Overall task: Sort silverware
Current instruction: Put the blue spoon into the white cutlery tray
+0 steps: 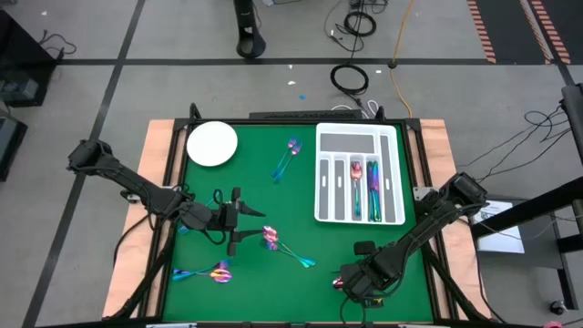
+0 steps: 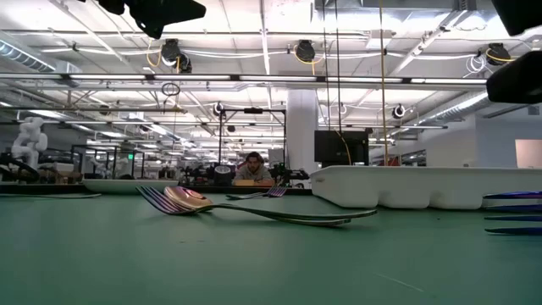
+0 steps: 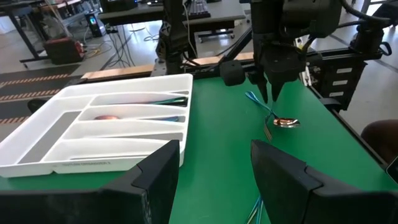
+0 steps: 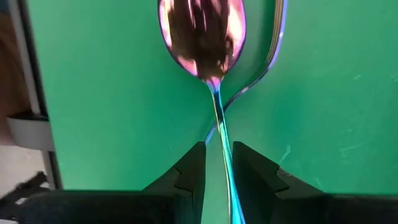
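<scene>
Iridescent silverware lies in loose pairs on the green mat: one pair (image 1: 284, 160) near the far edge, one (image 1: 284, 248) mid-mat, one (image 1: 208, 271) near the front left. Some pieces (image 1: 364, 182) lie in the white tray (image 1: 393, 173). My right gripper (image 1: 347, 284) points down at the near edge over a pink-bowled spoon (image 4: 202, 37) that lies on a fork (image 4: 272, 50). Its fingers stand narrowly apart on either side of the spoon's handle (image 4: 219, 124). My left gripper (image 1: 241, 220) hovers open mid-mat, facing the tray. My right gripper (image 4: 219, 169) comes from above, pointing down, with one finger on each side of the spoon's handle just behind the bowl. A narrow gap shows beside the handle, and I cannot tell whether the fingers touch it. The spoon lies flat on the mat.
A round white plate (image 1: 212, 144) sits at the far left corner of the mat. The tray (image 3: 93, 134) stands at the far right, with some compartments bare. A spoon-and-fork pair lies between the two grippers. A person sits far behind the table in the low view (image 2: 252, 169).
</scene>
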### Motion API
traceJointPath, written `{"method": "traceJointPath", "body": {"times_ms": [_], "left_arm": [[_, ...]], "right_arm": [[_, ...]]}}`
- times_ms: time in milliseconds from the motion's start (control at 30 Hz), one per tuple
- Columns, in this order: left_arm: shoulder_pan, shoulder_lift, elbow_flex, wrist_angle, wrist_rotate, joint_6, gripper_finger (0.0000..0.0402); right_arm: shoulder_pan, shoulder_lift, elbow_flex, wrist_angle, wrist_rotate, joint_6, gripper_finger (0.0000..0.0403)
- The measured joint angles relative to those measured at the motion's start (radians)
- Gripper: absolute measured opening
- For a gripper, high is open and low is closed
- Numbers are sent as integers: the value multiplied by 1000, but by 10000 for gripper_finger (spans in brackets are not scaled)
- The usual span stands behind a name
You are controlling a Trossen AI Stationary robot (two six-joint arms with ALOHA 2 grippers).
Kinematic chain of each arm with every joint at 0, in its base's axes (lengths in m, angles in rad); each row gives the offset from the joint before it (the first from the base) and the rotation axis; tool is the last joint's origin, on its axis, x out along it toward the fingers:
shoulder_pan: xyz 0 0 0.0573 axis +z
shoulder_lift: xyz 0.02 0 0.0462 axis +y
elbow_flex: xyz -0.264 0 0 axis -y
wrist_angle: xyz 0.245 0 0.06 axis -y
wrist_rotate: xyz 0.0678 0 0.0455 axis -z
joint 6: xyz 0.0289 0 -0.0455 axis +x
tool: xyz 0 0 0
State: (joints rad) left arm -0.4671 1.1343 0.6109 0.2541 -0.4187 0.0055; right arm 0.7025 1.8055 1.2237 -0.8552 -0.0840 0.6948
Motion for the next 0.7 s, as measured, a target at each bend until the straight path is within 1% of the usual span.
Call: {"method": "traceJointPath", "body": {"times_ms": [333,567,700], "left_arm": [[0,0,0,-10,0,0,200],[0,0,0,-10,20,-8,200],[0,0,0,-9,23,-3,200]], "right_arm": [[0,5,-4,-7,-3,-17,70],[0,6,-62,15,-47,-1,70],[0,6,-77,46,-48,0,70]]}}
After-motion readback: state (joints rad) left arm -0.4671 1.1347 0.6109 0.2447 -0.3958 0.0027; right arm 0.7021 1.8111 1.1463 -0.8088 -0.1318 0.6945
